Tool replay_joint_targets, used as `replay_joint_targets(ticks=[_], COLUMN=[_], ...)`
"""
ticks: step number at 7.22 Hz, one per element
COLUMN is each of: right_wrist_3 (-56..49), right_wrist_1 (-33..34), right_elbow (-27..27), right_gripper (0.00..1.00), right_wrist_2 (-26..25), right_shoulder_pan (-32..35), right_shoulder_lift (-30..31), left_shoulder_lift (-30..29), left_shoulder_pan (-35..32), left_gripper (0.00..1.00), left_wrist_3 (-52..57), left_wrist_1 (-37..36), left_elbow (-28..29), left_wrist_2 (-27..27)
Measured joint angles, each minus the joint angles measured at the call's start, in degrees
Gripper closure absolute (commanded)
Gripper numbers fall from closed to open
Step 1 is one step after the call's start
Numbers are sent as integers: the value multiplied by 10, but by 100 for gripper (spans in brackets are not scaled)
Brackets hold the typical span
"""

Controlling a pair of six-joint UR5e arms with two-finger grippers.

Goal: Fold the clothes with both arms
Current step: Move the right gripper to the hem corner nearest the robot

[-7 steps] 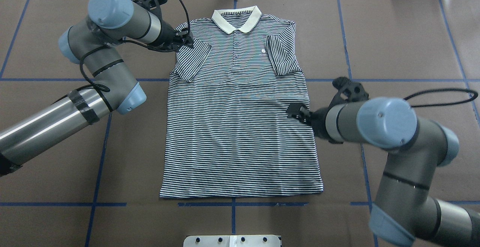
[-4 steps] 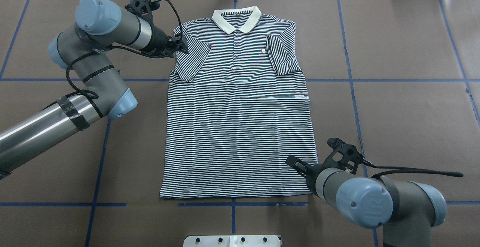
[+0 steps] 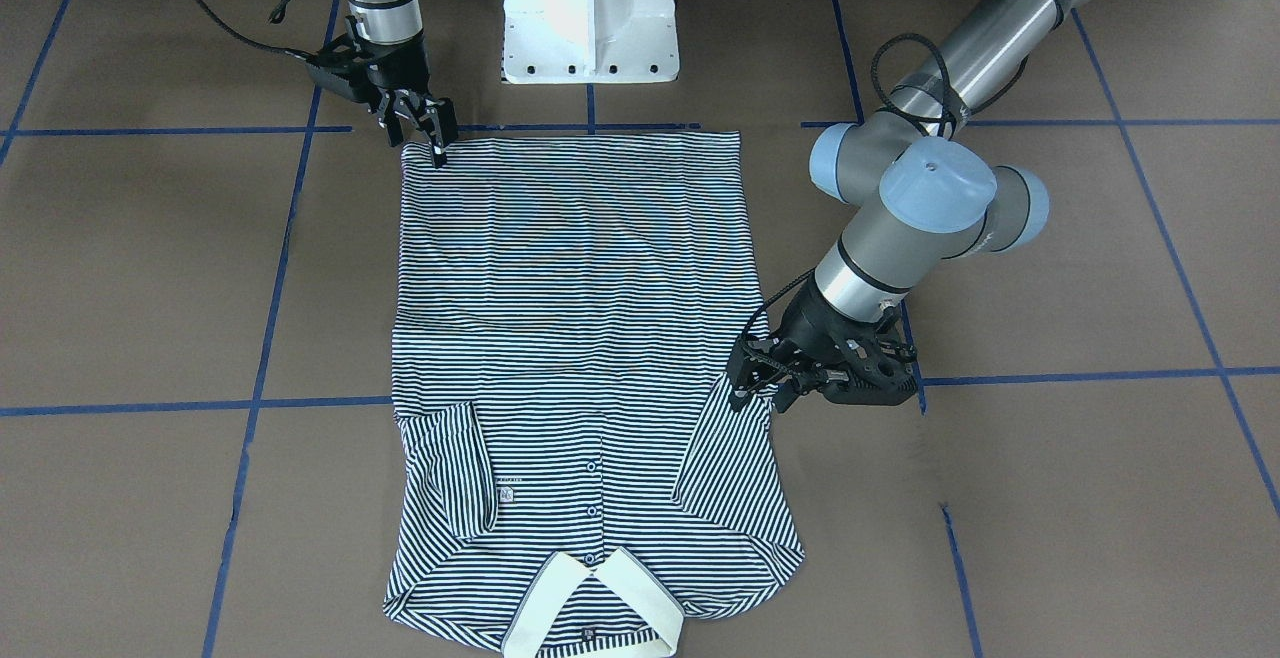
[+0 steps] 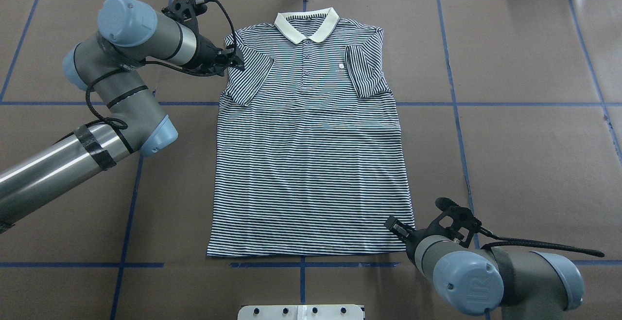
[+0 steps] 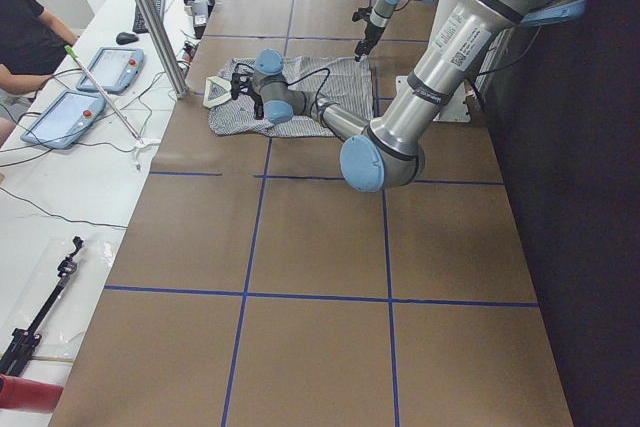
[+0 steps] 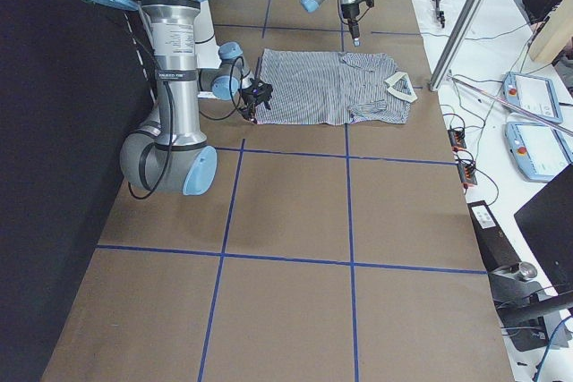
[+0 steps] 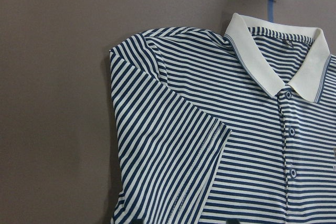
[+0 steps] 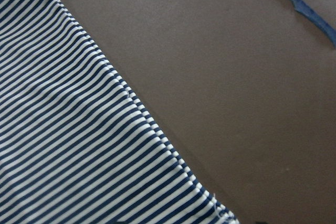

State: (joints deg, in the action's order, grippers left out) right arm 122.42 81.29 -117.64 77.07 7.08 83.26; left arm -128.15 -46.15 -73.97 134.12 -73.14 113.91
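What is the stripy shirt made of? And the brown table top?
Polo shirt: looks like soft knitted cloth, maybe cotton; matte, lying limp with small wrinkles. Collar: thicker plain cream knit, holding its shape. Table cover: probably matte brown paper or card, uncertain.

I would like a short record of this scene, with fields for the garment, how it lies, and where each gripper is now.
garment: polo shirt with thin navy-and-white stripes and a plain cream collar
lay: flat, front up, on the brown table, collar on the side far from the robot
sleeves: both folded inward onto the chest
left gripper: at the shoulder edge on the robot's left; jaws look open
right gripper: at the hem corner on the robot's right; open or shut unclear
body fold: not yet begun
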Motion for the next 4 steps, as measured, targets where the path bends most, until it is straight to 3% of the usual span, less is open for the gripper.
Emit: replay_joint_targets(ticks=[2,3,4], right_wrist_3=[5,7,7], right_wrist_1=[5,5,6], right_elbow=[1,3,3], right_gripper=[66,95,100], right_wrist_2=[1,1,1], right_shoulder_pan=[0,0,0], right_shoulder_lift=[1,1,2], left_shoulder_lift=[0,0,0], left_shoulder_pan=[0,0,0], left_gripper=[38,38,38], left_wrist_3=[0,0,0], left_wrist_1=[0,0,0], left_elbow=[0,1,1], left_wrist_2=[0,0,0])
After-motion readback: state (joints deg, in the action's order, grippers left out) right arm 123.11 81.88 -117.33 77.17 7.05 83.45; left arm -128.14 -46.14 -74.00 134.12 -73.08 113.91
